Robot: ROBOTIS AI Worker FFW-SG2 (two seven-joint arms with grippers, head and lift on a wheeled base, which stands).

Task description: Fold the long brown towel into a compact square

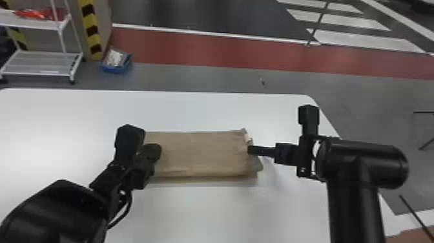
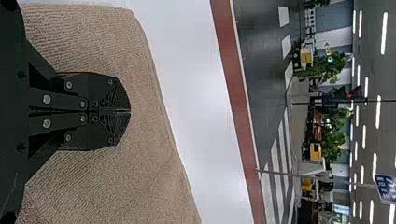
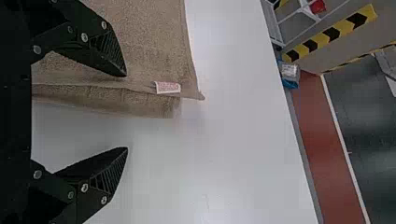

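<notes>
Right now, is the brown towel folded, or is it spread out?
Folded, but not yet square: the towel lies as a flat oblong, and near its white label a lower layer sticks out beneath the upper one.

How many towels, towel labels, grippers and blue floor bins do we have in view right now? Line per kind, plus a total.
Brown towel: 1
White label on its edge: 1
Grippers: 2 (left gripper, shut; right gripper, open)
Blue bin on the floor: 1
Total: 5
</notes>
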